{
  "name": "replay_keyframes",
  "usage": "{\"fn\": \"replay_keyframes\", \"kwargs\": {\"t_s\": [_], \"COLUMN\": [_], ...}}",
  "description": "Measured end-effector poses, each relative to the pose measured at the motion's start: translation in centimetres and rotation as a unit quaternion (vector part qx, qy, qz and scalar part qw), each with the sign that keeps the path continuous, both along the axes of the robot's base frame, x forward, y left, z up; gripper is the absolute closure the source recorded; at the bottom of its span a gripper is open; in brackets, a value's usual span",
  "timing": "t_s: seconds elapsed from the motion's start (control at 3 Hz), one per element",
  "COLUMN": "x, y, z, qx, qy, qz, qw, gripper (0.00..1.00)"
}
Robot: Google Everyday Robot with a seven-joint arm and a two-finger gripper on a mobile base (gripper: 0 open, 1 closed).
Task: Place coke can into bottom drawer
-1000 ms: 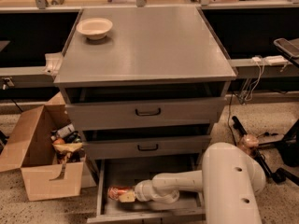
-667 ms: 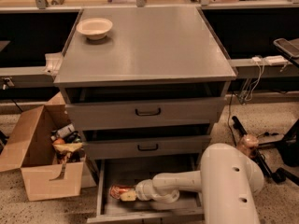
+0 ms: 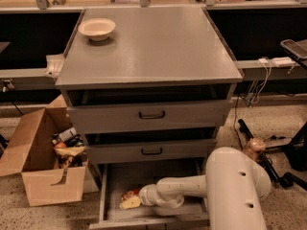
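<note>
The bottom drawer (image 3: 111,186) is pulled open at the foot of the grey cabinet. My white arm reaches into it from the right. The gripper (image 3: 128,201) is low inside the drawer at its left front. The coke can (image 3: 130,193) shows as a small red-orange shape right at the gripper's tip, down on or just above the drawer floor. The arm hides part of it. The gripper is open and does not hold the can.
The two upper drawers (image 3: 151,115) with black handles are slightly ajar. A cream bowl (image 3: 97,28) sits on the cabinet top at the back left. An open cardboard box (image 3: 38,164) with clutter stands left of the cabinet. A chair base (image 3: 268,152) and cables are on the right.
The arm and gripper stay in the bottom drawer at almost the same spot. The can has shifted a little.
</note>
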State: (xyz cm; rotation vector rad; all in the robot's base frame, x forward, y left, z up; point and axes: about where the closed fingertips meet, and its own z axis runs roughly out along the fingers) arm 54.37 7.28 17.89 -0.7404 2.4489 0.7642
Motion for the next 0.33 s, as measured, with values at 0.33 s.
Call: {"fn": "replay_keyframes", "kwargs": {"t_s": [0.33], "x": [0.00], "y": [0.00], "z": [0.00], "qx": [0.000], "qy": [0.000], "qz": [0.000], "qw": [1.0000], "gripper": [0.00]}}
